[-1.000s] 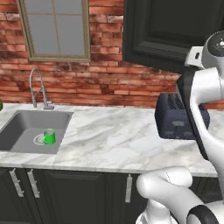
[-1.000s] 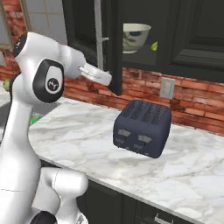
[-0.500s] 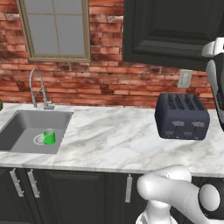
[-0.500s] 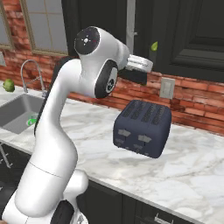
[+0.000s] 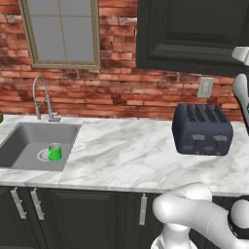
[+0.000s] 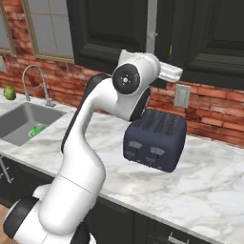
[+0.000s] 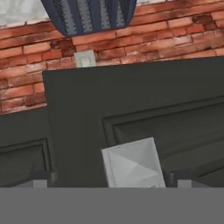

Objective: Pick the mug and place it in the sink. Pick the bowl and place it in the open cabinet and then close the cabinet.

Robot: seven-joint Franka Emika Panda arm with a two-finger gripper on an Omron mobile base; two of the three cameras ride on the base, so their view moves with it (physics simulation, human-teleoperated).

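Hidden: bowl out of sight; cabinet interior unseen
Fingers: fingertips spread wide, empty, cabinet handle between them

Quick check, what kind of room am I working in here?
A home kitchen, rendered: a sink with a faucet, a toaster on a marble counter, and black cabinets against a brick wall.

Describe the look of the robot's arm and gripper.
The arm is glossy white with rounded, tube-like links and dark joints; a round black cap with a small pale centre mark sits on one joint. In the hand view, two small grey fingertips rise at the bottom.
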